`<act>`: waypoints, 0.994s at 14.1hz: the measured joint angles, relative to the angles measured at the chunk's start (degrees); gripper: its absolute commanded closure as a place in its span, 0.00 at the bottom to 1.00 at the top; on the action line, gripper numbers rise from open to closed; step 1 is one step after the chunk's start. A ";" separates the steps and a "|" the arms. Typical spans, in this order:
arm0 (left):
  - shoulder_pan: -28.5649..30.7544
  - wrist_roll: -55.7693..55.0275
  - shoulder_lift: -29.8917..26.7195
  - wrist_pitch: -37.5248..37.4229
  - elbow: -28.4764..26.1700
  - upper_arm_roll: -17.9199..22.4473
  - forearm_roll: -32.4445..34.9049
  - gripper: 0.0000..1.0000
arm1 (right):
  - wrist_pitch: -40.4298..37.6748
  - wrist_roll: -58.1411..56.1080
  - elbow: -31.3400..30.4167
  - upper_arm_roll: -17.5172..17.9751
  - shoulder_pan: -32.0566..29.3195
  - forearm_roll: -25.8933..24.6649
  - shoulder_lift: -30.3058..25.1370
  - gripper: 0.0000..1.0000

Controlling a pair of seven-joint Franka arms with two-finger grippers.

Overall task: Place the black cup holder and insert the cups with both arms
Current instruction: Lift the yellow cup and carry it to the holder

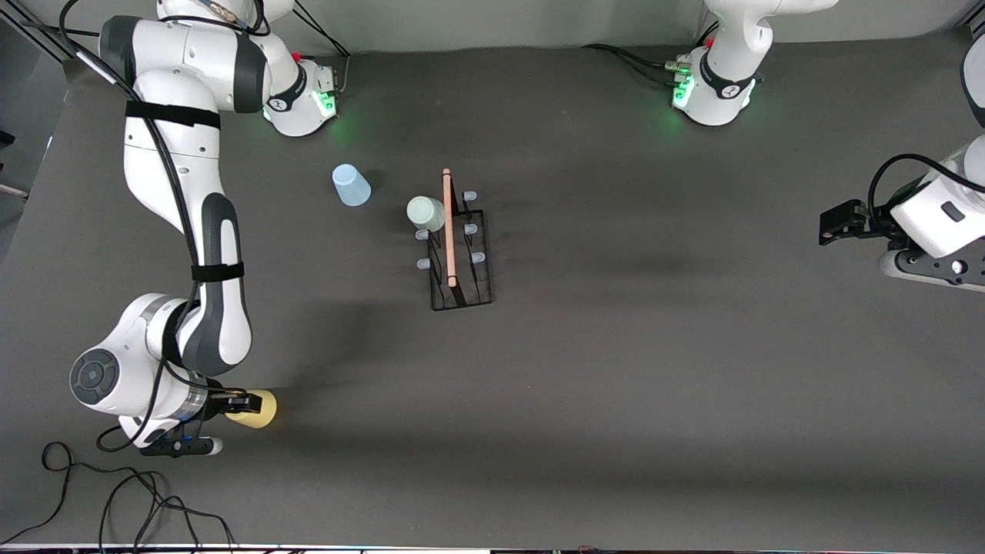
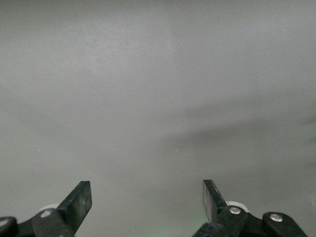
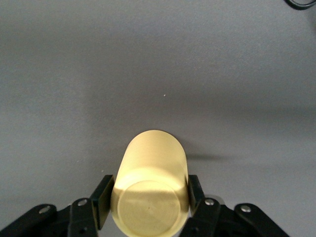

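Yellow cup [image 1: 258, 409]: gripped by right claw [image 1: 240, 402], nearer the camera than black cup holder [image 1: 459, 250] | left claw [image 2: 147, 207]: open, waits | mint cup [image 1: 425, 213]: on holder

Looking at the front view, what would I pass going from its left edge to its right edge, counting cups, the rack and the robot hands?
Right gripper closed on the yellow cup → light blue cup → mint green cup on a prong → black cup holder → left gripper, open, waiting over the table's left-arm end.
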 measured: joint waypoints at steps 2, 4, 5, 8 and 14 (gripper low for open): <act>0.00 0.00 0.00 -0.01 0.00 0.00 0.00 0.00 | -4.73 0.00 1.12 -0.50 0.26 -0.95 -2.31 0.77; 0.00 0.00 0.00 -0.01 0.00 0.00 0.00 0.00 | -10.53 1.24 2.30 -0.77 0.39 -4.99 -7.36 0.77; 0.00 0.00 0.00 -0.02 0.00 0.00 0.00 0.00 | -13.49 2.57 2.56 -0.78 0.66 -7.15 -10.38 0.77; 0.00 0.00 0.00 -0.03 -0.01 0.00 0.00 0.00 | -21.36 10.59 2.63 -0.76 3.74 -13.17 -18.99 0.77; 0.00 0.00 0.00 -0.06 -0.01 0.00 0.00 0.00 | -31.33 45.84 2.33 -0.52 15.96 -14.70 -26.44 0.77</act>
